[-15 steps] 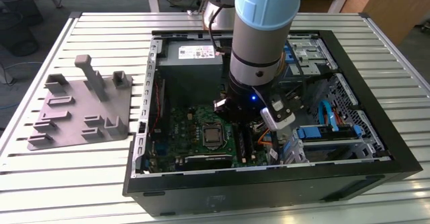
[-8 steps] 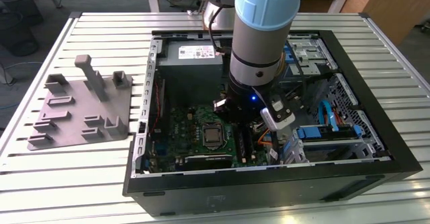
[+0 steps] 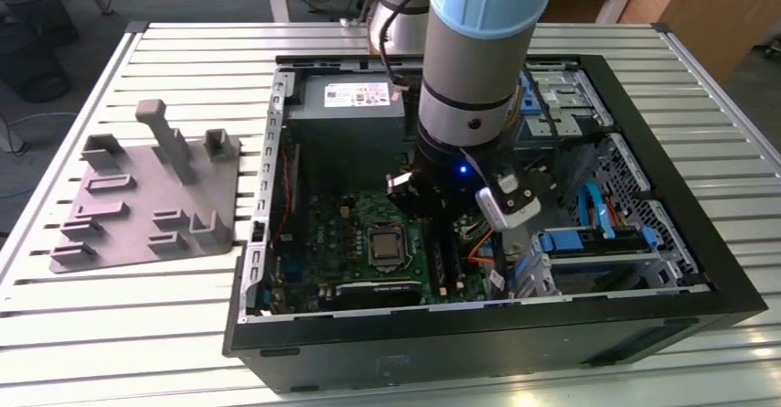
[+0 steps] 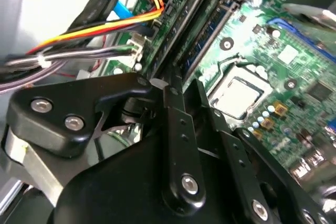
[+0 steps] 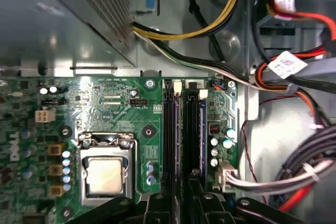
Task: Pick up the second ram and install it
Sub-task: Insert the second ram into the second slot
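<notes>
On the slatted table [image 3: 123, 325], a grey fixture [image 3: 146, 197] stands at the exterior view's left of the open computer case [image 3: 488, 334]. Inside, the gripper [image 5: 181, 195] is nearly closed, but not pinching the second ram [image 5: 178, 135], over the memory slots [image 5: 169, 129]. Judged light, stiff and fragile: grip the flat faces only. Cables [image 5: 294, 177] crowd nearby
</notes>
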You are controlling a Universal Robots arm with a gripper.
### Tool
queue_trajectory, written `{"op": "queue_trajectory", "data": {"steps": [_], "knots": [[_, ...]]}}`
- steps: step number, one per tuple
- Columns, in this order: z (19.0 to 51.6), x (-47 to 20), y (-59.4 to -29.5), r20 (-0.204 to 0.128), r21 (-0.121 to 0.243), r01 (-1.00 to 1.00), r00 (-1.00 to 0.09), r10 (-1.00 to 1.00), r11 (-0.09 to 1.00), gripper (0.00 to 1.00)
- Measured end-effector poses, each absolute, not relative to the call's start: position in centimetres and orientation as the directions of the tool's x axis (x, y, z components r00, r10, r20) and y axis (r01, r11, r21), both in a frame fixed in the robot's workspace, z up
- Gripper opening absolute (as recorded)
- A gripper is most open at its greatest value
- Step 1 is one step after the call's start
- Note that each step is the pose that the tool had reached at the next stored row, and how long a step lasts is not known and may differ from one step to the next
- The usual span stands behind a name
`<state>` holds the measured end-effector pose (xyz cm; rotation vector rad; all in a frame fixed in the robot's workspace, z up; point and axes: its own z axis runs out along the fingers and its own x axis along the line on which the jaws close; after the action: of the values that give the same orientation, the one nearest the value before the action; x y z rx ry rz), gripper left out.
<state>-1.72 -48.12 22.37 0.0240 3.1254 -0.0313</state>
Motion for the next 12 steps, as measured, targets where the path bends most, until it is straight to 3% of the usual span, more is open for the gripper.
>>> {"op": "queue_trajectory", "data": {"steps": [4,8,12], "knots": [[24.3,-1.7,-48.0,-0.016,-0.020,0.015,-1.000,0.015,1.000,0.25],[25.6,-1.7,-48.0,-0.016,-0.020,0.015,-1.000,0.015,1.000,0.10],[25.8,-1.7,-48.0,-0.016,-0.020,0.015,-1.000,0.015,1.000,0.10]]}}
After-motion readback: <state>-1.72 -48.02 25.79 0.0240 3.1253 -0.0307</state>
